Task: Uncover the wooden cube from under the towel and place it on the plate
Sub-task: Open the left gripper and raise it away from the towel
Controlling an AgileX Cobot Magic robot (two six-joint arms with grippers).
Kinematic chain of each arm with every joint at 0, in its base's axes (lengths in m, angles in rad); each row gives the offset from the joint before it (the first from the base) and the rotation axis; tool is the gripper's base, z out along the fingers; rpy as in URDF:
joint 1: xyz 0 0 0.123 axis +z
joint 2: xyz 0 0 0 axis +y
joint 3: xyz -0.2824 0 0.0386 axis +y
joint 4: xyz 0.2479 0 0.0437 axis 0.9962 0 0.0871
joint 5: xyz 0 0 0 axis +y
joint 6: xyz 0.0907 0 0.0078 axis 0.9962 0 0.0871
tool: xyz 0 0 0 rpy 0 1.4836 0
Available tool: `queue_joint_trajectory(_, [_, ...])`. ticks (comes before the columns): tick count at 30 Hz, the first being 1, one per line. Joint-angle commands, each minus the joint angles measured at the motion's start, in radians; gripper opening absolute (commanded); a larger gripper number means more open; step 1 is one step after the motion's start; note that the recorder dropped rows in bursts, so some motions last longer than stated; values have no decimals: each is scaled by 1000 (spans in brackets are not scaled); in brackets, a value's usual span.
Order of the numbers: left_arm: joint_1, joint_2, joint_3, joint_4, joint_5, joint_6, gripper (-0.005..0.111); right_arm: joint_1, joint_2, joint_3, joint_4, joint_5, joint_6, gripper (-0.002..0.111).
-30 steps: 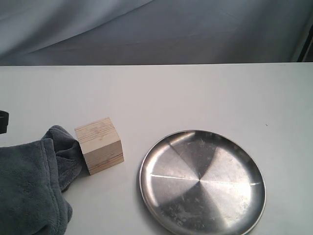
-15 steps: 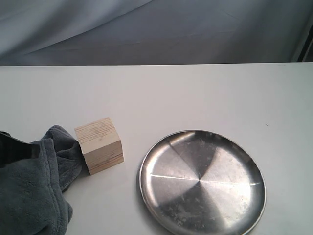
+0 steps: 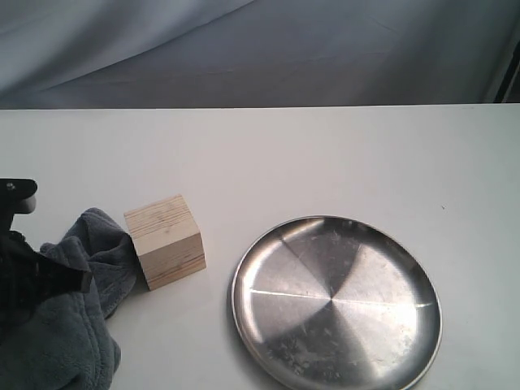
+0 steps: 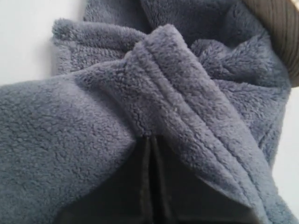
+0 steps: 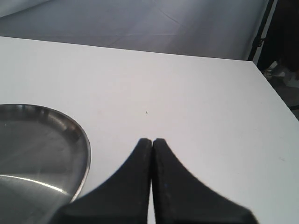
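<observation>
The wooden cube stands uncovered on the white table, its left side touching the dark grey towel bunched at the lower left. In the left wrist view the towel fills the frame and a corner of the cube shows beyond it. My left gripper is shut on a raised fold of the towel; in the exterior view my left gripper is a dark shape over the cloth. The silver plate lies right of the cube, holding nothing. My right gripper is shut on nothing, beside the plate.
A grey cloth backdrop hangs behind the table's far edge. The white tabletop stretches behind the cube and plate. The table's right edge and dark equipment beyond it show in the right wrist view.
My left arm has come in from the left edge and down over the towel, now hiding its hem. Cube and plate have not moved.
</observation>
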Motion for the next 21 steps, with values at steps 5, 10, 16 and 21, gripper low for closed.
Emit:
queue_joint_trajectory(5, [-2, 48, -40, -36, 21, 11, 0, 2, -6, 4, 5, -9, -3, 0])
queue_joint_trajectory(10, [-2, 48, -105, -36, 91, 30, 0, 2, -6, 4, 5, -9, -3, 0])
queue_joint_trajectory(16, [-2, 18, -143, -29, 93, 39, 0, 2, -6, 4, 5, -9, -3, 0])
queue_joint_trajectory(21, [-2, -150, -143, 35, -49, 72, 0, 2, -6, 4, 5, -9, -3, 0])
